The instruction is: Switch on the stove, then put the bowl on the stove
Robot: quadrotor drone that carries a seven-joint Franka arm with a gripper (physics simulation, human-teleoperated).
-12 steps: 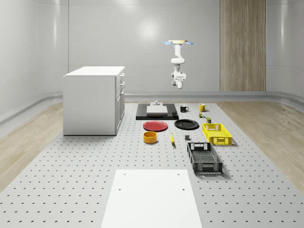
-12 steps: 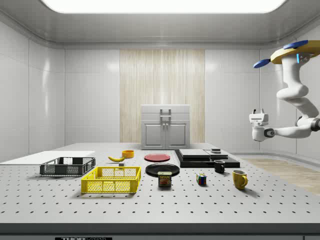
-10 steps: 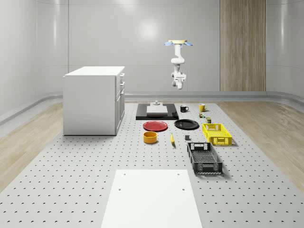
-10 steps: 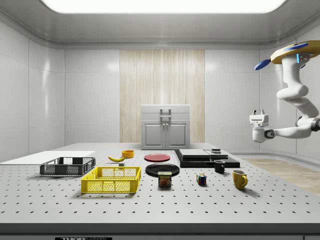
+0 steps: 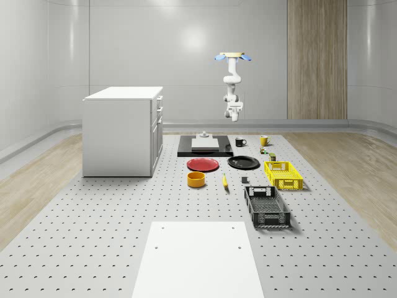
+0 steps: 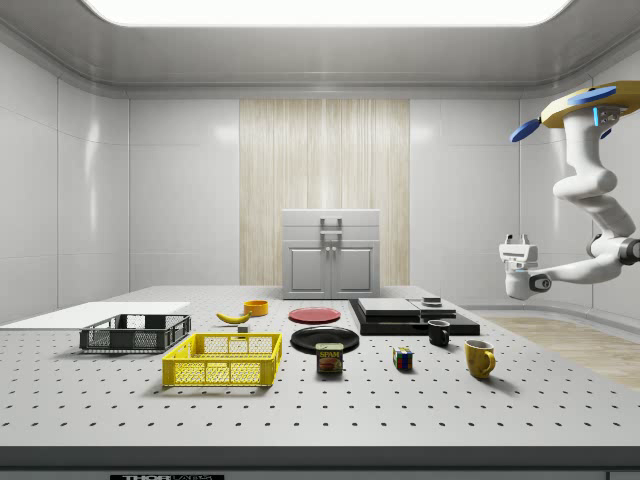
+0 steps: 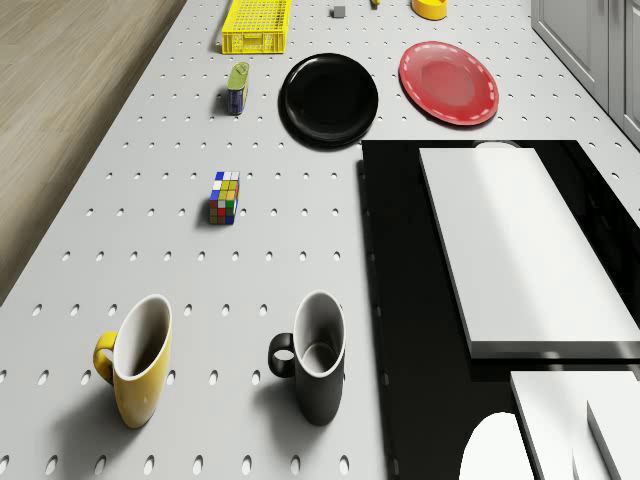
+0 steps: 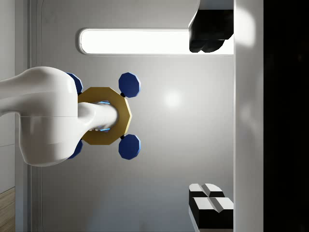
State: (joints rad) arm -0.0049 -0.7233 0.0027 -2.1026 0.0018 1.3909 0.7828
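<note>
The white two-finger gripper (image 6: 515, 243) is held wide open, high up past one end of the flat black stove (image 5: 186, 151), under the hovering yellow drone (image 6: 590, 104), and the round orange bowl (image 5: 196, 179) is left past the stove's other end.

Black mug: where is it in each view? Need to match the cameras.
Whole-scene view: black mug stands on the table between the stove and the yellow mug, at the far end.
Side view: black mug stands in front of the stove, to the left of the yellow mug.
Drone view: black mug stands upright between the yellow mug and the stove.
Shared landmark: the yellow mug, its neighbour.
</note>
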